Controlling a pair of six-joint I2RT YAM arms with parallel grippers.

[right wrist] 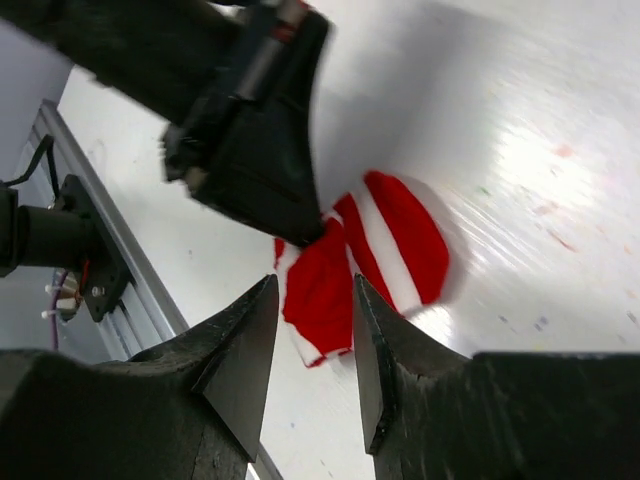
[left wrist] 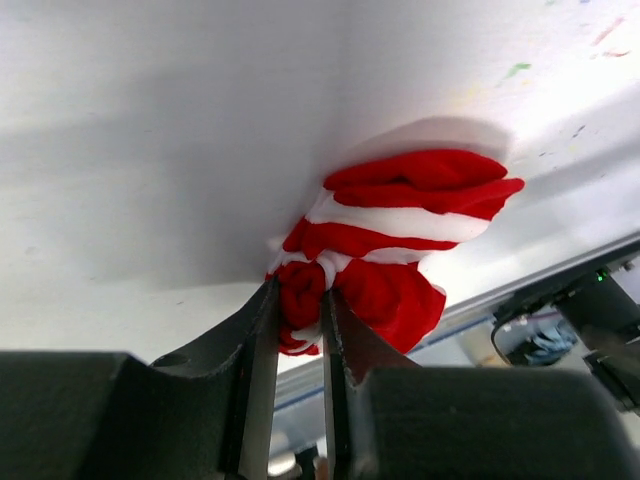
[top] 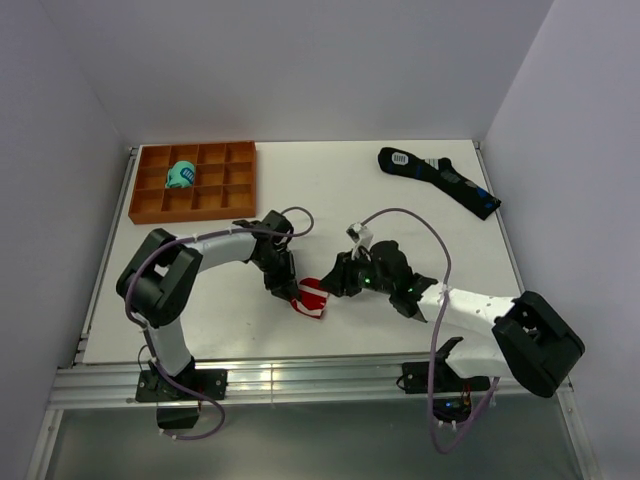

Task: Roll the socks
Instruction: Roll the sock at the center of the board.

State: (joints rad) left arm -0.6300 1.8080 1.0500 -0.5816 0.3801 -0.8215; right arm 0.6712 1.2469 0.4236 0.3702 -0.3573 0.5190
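**Mia:** Are the socks (top: 312,297) rolled up yet?

**Ben:** Partly, I think. They are bunched into one small red and white lump, not lying flat. But the lump looks loose and floppy, so I'd say the roll is not done.

**Mia:** Where is it?

**Ben:** On the white surface (top: 400,200), near the front edge, about in the middle.

**Mia:** Is something holding it?

**Ben:** Yes, the left tool (left wrist: 300,300). Its two fingers are pinched tight on a scrunched red bit at one end of the lump. The rest sticks out past the fingertips and rests on the surface.

**Mia:** And the other one?

**Ben:** The right tool (right wrist: 314,290) has its fingers apart, with nothing between them. The socks lie just past its tips. It is very close, but I can't see it touching them.

**Mia:** So what is left to do?

**Ben:** My guess is the loose end has to be tucked in so the roll stays shut. After that it might go in the orange tray (top: 193,182) at the back, where a teal sock bundle (top: 182,175) sits in one box. That part is only a guess.
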